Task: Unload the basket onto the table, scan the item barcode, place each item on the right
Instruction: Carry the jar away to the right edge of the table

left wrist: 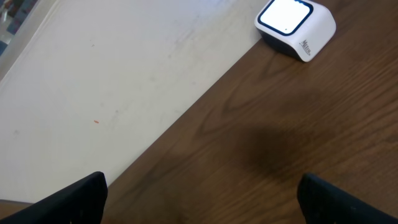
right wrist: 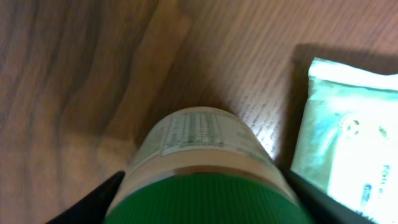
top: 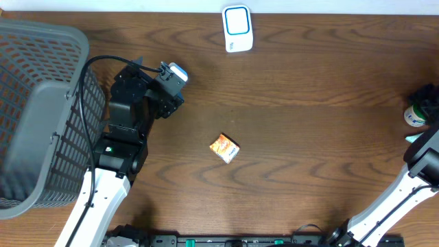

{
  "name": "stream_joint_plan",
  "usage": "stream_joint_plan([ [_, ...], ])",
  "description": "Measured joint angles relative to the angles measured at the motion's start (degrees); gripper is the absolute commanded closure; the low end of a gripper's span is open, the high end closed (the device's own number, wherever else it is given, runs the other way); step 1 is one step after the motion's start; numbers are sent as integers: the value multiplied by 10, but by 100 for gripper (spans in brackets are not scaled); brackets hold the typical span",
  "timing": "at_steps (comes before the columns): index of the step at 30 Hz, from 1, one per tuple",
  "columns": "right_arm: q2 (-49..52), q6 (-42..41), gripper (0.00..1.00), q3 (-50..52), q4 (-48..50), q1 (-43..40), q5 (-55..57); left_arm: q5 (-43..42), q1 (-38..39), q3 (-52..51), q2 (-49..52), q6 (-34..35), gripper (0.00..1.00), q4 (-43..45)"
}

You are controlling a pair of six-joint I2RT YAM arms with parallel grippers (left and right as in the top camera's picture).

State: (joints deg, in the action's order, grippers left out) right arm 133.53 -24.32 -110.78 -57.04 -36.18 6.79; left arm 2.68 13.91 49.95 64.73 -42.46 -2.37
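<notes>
At far right, bottle half hidden

Dark wood table, white surface beyond

Black left claw, black joints, white links.

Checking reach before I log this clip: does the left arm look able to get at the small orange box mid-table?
Probably yes. The left end effector is open and holds nothing, and only bare table lies between it and the orange box; the basket is on the arm's other side.
</notes>
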Motion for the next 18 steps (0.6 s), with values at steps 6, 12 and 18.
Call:
stream_joint_plan([
  [6,13,-3,1,-20,-84,1,-13,0,0,0,0,0,2,0],
  [12,19,-3,1,-195,-198,3,-21,0,0,0,0,0,2,0],
  [18,-30,-3,1,-325,-253,44,-61,0,0,0,0,0,2,19],
])
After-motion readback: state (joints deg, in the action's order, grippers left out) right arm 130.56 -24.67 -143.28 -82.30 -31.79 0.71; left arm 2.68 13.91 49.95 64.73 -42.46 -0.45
